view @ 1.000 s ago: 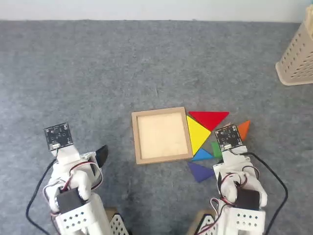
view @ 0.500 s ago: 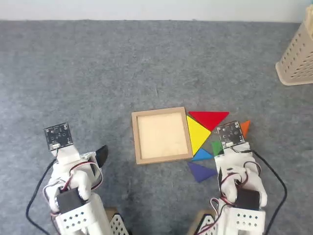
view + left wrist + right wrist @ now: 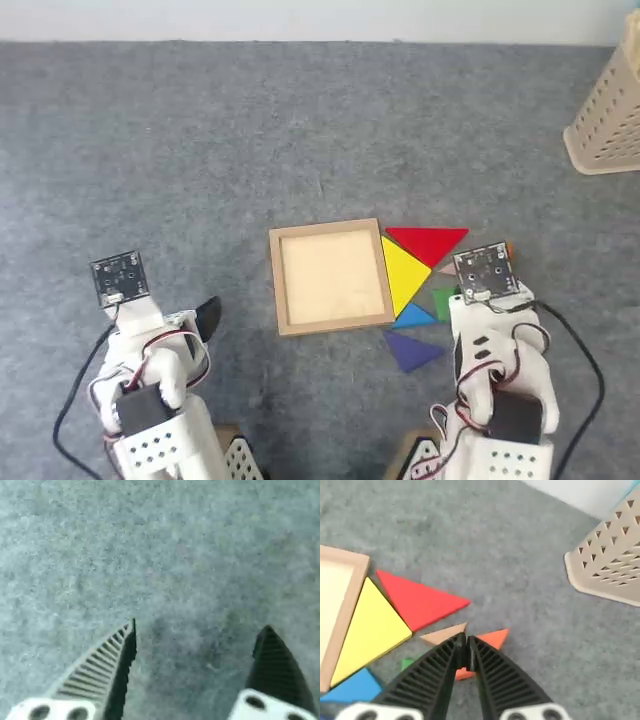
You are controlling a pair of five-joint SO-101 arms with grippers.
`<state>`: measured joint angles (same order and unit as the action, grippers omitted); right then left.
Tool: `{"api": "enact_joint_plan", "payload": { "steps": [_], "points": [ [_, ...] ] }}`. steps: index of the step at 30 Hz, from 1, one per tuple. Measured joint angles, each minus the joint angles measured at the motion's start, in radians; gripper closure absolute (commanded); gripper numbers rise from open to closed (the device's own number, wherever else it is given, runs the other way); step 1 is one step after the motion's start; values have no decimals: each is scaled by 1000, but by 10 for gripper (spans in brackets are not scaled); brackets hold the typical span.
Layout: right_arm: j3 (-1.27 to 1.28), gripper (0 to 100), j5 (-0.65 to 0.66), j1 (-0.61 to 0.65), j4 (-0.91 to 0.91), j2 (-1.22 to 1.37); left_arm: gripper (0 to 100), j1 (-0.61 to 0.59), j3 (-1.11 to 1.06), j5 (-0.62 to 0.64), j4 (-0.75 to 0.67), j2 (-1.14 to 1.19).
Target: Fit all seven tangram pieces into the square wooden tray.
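The square wooden tray (image 3: 326,226) lies near the table's middle with nothing in it. Just to its right lie the red triangle (image 3: 425,241), yellow triangle (image 3: 402,275), blue triangle (image 3: 415,317), purple triangle (image 3: 410,350) and a green piece (image 3: 443,300). My right gripper (image 3: 466,642) is shut with nothing in it. Its tips hang over a tan piece (image 3: 442,634) and an orange parallelogram (image 3: 492,639), beside the red triangle (image 3: 417,602) and yellow triangle (image 3: 370,625). My left gripper (image 3: 200,645) stands open over bare carpet, well left of the tray.
A cream perforated basket (image 3: 610,110) stands at the far right edge, also in the right wrist view as the basket (image 3: 610,560). Grey carpet covers the whole table. The tray rim (image 3: 350,600) borders the yellow triangle.
The right arm has moved away from its base and slightly right, now covering most of the orange parallelogram in the high view. The left arm has kept still.
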<state>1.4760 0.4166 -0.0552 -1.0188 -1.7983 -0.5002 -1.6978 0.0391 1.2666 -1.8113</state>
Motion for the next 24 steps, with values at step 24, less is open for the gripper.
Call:
{"api": "enact_joint_plan", "payload": {
  "steps": [24],
  "points": [
    [-973,776,-269,245,-201,1565,646,0,0,0,0,0]
  ]
}}
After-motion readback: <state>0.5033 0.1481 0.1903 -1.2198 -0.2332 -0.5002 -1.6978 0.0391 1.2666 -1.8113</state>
